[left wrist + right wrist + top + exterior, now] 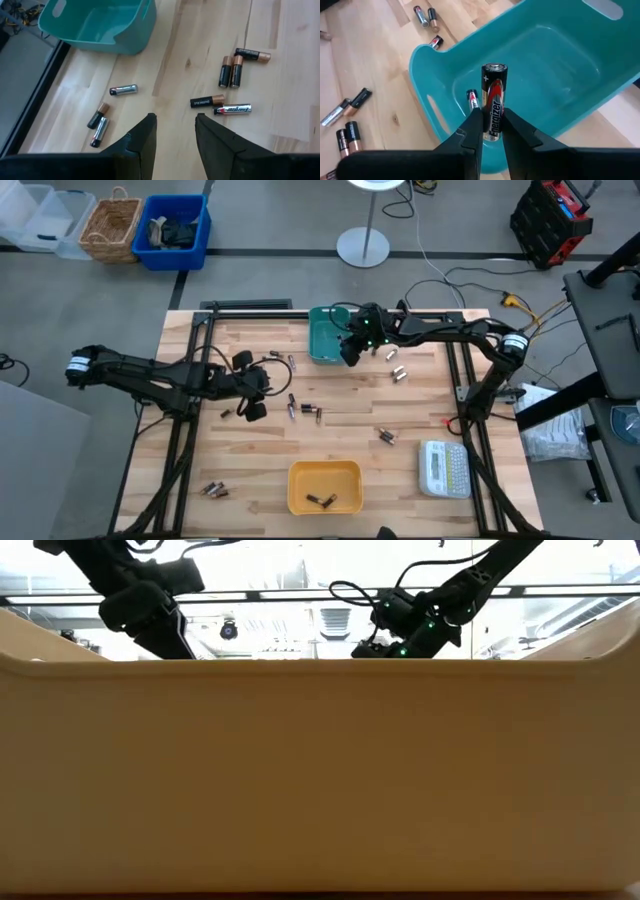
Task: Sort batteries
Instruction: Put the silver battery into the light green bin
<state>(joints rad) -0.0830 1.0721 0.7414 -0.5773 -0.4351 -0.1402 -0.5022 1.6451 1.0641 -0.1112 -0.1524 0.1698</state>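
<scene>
The right end effector (490, 127) pinches an upright Energizer battery (493, 107) over the teal bin (560, 65) at the tabletop's far side; another cell (472, 99) lies inside. The left end effector (173, 125), spread, hovers over scattered batteries (207, 102).

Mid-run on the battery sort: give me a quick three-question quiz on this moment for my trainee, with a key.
1. True or false: the right gripper holds a battery over the teal bin.
2. What already lies inside the teal bin?
A. nothing
B. one battery
C. the label maker
3. Fill in: the left gripper is ____ above the table, among loose batteries.

Key: 1 true; 2 B, one battery on the bin floor; 3 open, holding nothing.
</scene>
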